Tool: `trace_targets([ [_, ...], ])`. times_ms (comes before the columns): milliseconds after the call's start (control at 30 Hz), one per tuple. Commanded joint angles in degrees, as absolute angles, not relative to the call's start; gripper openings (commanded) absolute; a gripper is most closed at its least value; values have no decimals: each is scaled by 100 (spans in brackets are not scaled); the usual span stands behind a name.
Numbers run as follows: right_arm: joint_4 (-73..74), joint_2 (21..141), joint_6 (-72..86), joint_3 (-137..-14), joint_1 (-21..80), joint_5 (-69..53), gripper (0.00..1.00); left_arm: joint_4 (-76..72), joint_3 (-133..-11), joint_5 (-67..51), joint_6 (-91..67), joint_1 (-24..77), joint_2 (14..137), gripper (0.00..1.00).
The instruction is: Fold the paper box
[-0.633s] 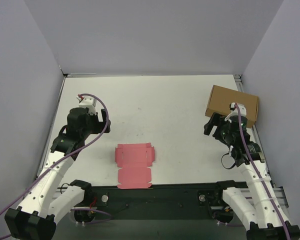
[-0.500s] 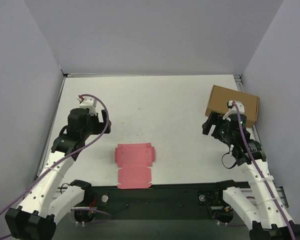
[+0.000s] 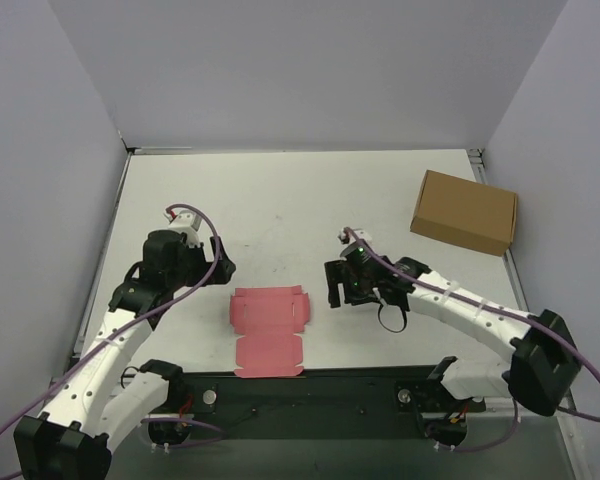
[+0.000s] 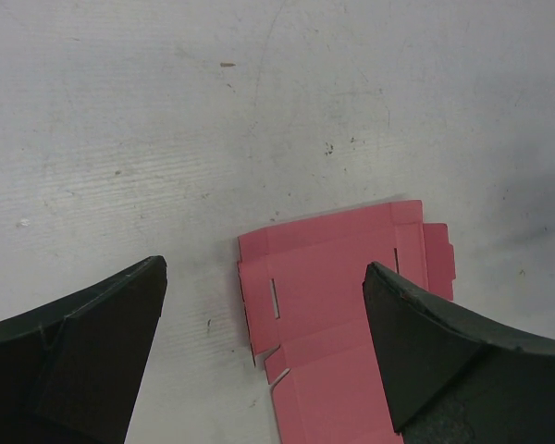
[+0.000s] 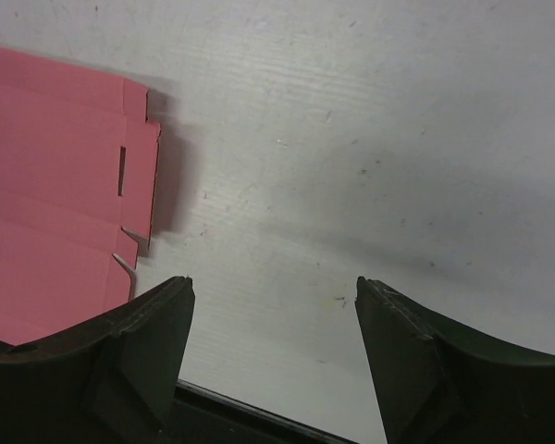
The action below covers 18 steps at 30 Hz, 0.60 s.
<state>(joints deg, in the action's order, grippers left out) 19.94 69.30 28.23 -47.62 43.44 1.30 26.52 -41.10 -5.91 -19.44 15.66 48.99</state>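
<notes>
The paper box (image 3: 268, 330) is a flat pink-red die-cut sheet lying near the table's front edge, between the two arms. It also shows in the left wrist view (image 4: 338, 305) and at the left edge of the right wrist view (image 5: 55, 194). My left gripper (image 3: 220, 268) is open and empty, above the table just left of the sheet's far left corner (image 4: 264, 264). My right gripper (image 3: 335, 290) is open and empty, just right of the sheet over bare table (image 5: 273, 282).
A brown cardboard box (image 3: 465, 212) sits at the back right. Grey walls stand on the left, the back and the right. A black rail (image 3: 320, 385) runs along the table's front edge.
My right arm has swung far left, from beside the brown box to just right of the pink sheet. My left gripper has moved a little right and nearer the sheet.
</notes>
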Motion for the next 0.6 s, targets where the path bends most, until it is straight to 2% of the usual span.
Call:
trace_targets([
  [0,1461,7654,3444,-5132,4982,264,71,2645,-4122,-808,-2153,1529,4991,97],
  [167,1170,8734,3735,-5537,5317,106,68,2821,-4140,-861,-2145,1547,5220,97],
  [367,914,9254,3841,-5686,5309,44,63,3067,-4183,-545,-2118,1652,5536,97],
  [567,844,9518,3928,-5730,5221,44,52,3287,-4307,-325,-2039,1889,5976,95],
])
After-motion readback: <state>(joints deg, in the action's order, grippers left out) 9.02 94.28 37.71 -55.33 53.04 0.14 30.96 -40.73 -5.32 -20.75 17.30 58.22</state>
